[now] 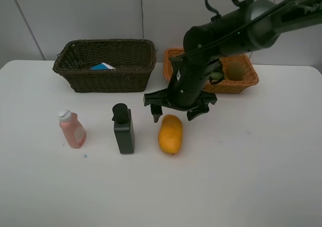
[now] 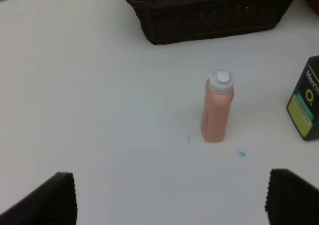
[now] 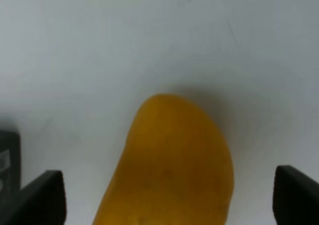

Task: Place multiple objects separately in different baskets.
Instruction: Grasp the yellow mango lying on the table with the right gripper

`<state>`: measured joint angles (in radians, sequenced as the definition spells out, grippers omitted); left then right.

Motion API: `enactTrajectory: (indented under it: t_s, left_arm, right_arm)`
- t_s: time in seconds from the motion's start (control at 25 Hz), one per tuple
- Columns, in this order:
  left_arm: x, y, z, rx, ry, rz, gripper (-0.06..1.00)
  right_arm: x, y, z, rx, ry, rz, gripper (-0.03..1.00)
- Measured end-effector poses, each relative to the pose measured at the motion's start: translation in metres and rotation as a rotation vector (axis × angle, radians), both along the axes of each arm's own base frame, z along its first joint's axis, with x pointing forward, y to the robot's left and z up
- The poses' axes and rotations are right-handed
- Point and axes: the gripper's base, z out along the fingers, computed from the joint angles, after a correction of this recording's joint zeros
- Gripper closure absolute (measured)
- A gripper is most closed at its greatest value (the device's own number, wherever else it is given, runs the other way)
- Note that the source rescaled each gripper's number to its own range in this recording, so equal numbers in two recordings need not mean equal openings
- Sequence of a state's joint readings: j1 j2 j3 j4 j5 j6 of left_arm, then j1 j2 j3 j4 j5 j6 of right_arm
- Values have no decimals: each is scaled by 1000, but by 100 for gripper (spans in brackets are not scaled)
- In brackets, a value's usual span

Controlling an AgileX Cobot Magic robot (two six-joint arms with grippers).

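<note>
On the white table (image 1: 261, 176), as seen from the high camera, three things are set in a row a little toward 7 o'clock of the middle. The pink bottle (image 1: 73, 131) is stood upright, white cap up, at 9 o'clock of the black pump bottle (image 1: 124, 131), which is also upright. The mango (image 1: 170, 134) is laid at 3 o'clock of that bottle, its length running from 12 to 6.

The right gripper (image 1: 174, 114) is held over the mango's 12 o'clock end. Its jaws are spread wide with one finger to each side of the fruit, and bare table is seen between each fingertip and the peel in the wrist view.

The dark basket (image 1: 105, 78) is placed at 11 o'clock on the table, with a blue-and-white item (image 1: 103, 66) lying inside (what it is cannot be told). The light basket (image 1: 241, 83) is placed at 1 o'clock, partly covered by the right arm, and the brown kiwi (image 1: 235, 71) is seen in it.

The left gripper (image 2: 174, 200) is shown only by its own wrist camera. Its jaws are wide apart with nothing between them, and the pink bottle is well ahead of them. A small blue spot (image 2: 241, 153) is marked on the table near that bottle.
</note>
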<state>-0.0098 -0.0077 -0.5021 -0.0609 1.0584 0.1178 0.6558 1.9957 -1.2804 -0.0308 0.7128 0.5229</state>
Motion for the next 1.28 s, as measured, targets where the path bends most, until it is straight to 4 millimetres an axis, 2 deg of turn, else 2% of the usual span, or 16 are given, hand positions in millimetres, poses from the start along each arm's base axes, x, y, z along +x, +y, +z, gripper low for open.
enactTrajectory:
  t_s: [0.44, 1.08, 1.2, 1.28]
  left_arm:
    - [0, 0, 0, 0, 0, 0, -5]
    - [0, 0, 0, 0, 0, 0, -5]
    - [0, 0, 0, 0, 0, 0, -5]
    - [0, 0, 0, 0, 0, 0, -5]
  right_arm:
    - [-13, 16, -27, -30, 77, 26, -3]
    - [-15, 15, -28, -43, 92, 24, -3]
    - [-14, 15, -28, -41, 91, 23, 5]
    - [-14, 15, -28, -41, 91, 23, 22]
